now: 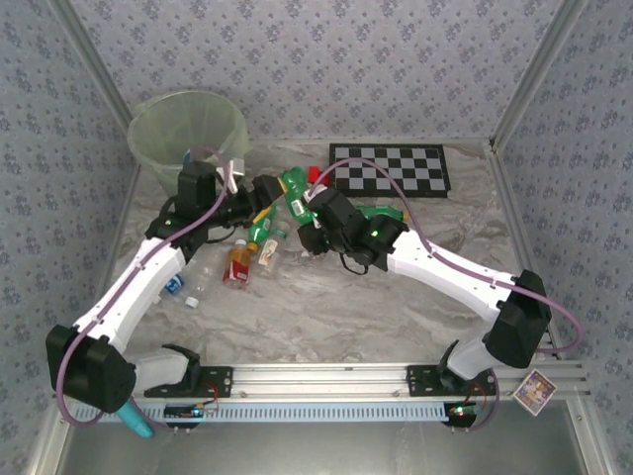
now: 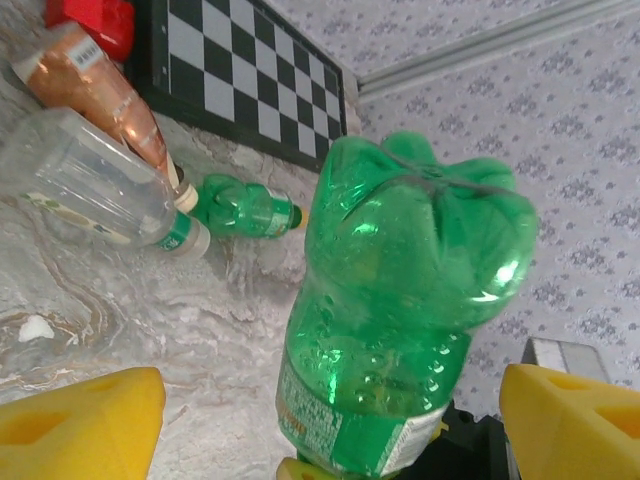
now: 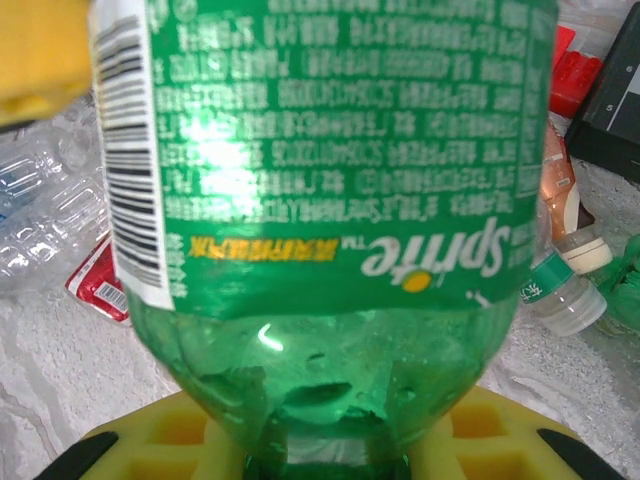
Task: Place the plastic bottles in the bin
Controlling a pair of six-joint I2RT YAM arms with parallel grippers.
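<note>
Green bottle clamped at its neck by right gripper; left gripper open, fingers either side.

Bin: far-left corner of the table, behind the left gripper.
Checkerboard: flat on the table's far side, right of the bin.
Sprite bottle: between the left gripper and the right gripper.
Loose bottles: lying on the table, before the Sprite bottle, between the arms.

Marbled table, plastic bottles scattered, bin far left, checkerboard beyond
</note>
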